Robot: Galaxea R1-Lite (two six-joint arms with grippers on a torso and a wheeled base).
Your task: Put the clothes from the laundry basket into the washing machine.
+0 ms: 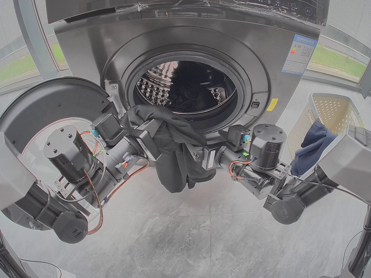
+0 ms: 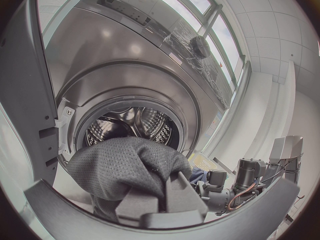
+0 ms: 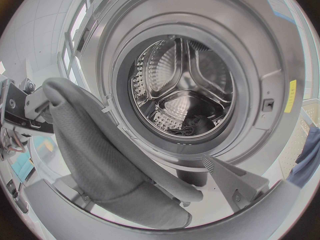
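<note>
Task partly done, judging by the layout. Washing machine (image 1: 239, 51) has its door (image 1: 46, 105) swung fully open to the robot's left, and the drum (image 1: 154, 89) is open to the front. A dark garment (image 1: 174, 163) hangs right in front of the opening. Its top fold is level with the lower rim, maybe touching it, and the rest dangles down toward the floor. It is not inside yet.

Left gripper (image 1: 152, 134) has it: jaws closed tight on a bunched fold, cloth humped over the top of them in the left wrist view. Right gripper (image 1: 198, 153) sits just beside the hanging cloth on the other side. Its jaws are spread wide, with one bare finger (image 3: 233, 180) apart from the fabric and the other side buried under the drape. Looks like no grip there.

What's left: push this garment into the drum and let go, then go back to the laundry basket (image 1: 336, 111) on the robot's right. A blue garment (image 1: 313, 143) is slung over its near rim, so at least one more piece waits.

Hard to make out:
- A small dark tangle (image 3: 190, 125) lies at the bottom of the drum. It is possibly an item loaded already, can't confirm.
- The basket's interior is cut off by the right arm, so the count of remaining clothes is unknown.
- The lower end of the dark garment is hidden behind the arms in the wrist views.
</note>
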